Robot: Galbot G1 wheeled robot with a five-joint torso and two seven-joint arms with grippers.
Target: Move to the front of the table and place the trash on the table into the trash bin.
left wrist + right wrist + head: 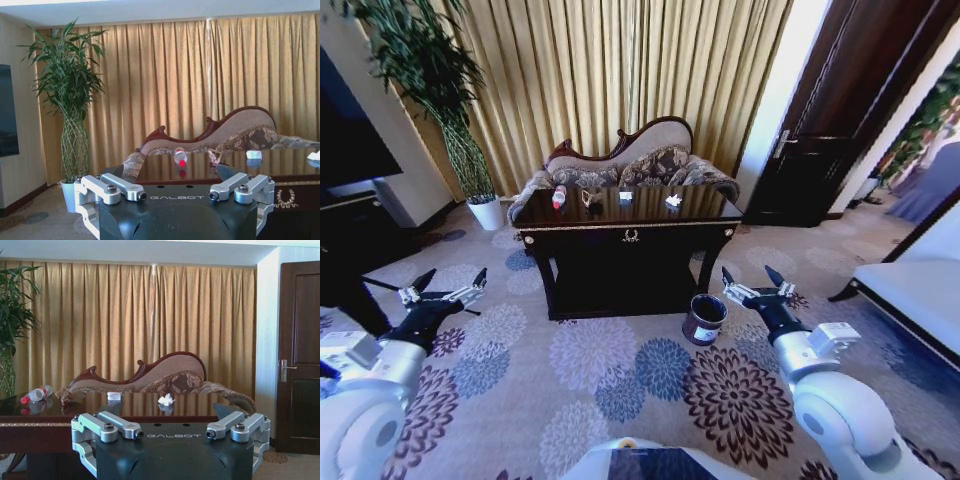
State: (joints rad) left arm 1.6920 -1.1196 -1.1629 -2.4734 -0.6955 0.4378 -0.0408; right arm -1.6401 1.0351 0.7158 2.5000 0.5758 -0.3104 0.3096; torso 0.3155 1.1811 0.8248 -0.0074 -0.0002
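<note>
Approach under way: both hands, left hand [444,283] and right hand [754,279], hang released at mid-frame; bottle [559,197] and paper wads [673,201] lie on the worktop [630,228] upper centre, bin [704,319] beside it; closing in likely comes next.

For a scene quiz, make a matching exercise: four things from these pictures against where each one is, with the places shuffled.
Things:
1. bottle
2. trash bin
3. plant pot
4. sofa

Places:
A. on the carpet by the table's front right leg
B. behind the table, before the curtain
C. lying on the tabletop near its left end
D. on the floor left of the table, by the wall

Pairs: 1-C, 2-A, 3-D, 4-B
</note>
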